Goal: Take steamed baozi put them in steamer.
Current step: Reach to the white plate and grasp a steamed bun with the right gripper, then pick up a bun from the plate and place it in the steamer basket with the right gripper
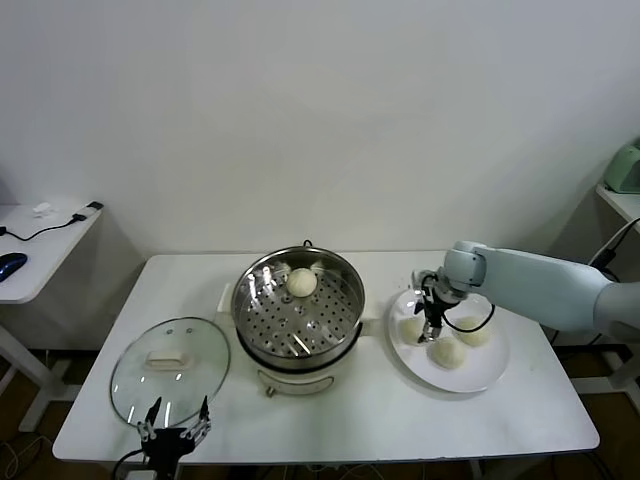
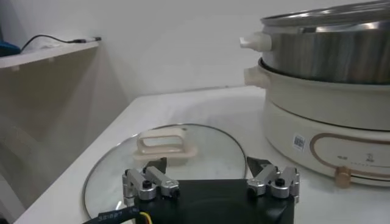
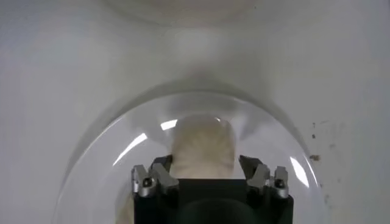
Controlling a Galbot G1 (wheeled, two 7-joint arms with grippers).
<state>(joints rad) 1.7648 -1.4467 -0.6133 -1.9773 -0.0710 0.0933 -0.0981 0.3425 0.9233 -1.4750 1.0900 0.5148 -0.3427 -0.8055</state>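
Note:
The steel steamer (image 1: 298,310) stands mid-table with one baozi (image 1: 302,281) on its hole-dotted tray. Three more baozi lie on the white plate (image 1: 490,375) to its right: one on the plate's left side (image 1: 410,326), one at the front (image 1: 447,354), one on the right (image 1: 474,331). My right gripper (image 1: 431,327) is down on the plate at the left one. In the right wrist view its fingers (image 3: 164,169) straddle that baozi (image 3: 203,149), which rests on the plate (image 3: 274,140). My left gripper (image 1: 175,432) is open and empty at the table's front left edge.
A round glass lid (image 1: 170,368) with a cream handle lies flat left of the steamer, just beyond my left gripper (image 2: 207,164); it also shows in the left wrist view (image 2: 201,146), with the steamer (image 2: 329,55) beside it. A side table (image 1: 40,240) stands far left.

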